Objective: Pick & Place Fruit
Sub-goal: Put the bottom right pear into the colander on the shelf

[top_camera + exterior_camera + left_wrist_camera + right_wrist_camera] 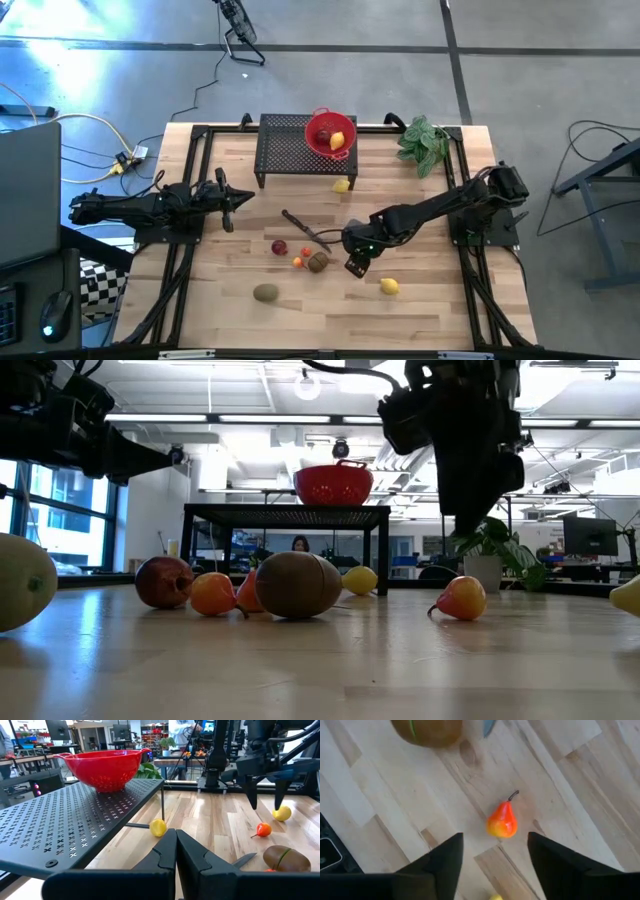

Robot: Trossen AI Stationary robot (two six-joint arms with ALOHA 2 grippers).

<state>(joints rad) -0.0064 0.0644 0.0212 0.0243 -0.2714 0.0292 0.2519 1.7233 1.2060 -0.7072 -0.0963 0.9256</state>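
My right gripper [357, 264] hangs open over the table's middle and points steeply down. A small orange-red pear-shaped fruit [502, 820] lies on the wood below it, between the lines of the two fingers [447, 862] and untouched. Next to it lie a brown kiwi [318, 262], two tiny orange fruits [299, 260], a dark red fruit [279, 247], a second kiwi [265, 292] and a lemon [389, 286]. Another lemon [342, 185] sits by the black stand. My left gripper [238, 200] waits shut and level at the left.
A red colander [330, 133] holding a dark red fruit and a lemon stands on a black perforated stand [285, 150] at the far middle. A slim knife [305, 228] lies beside the fruit. A green leafy bunch [424, 145] sits at the far right.
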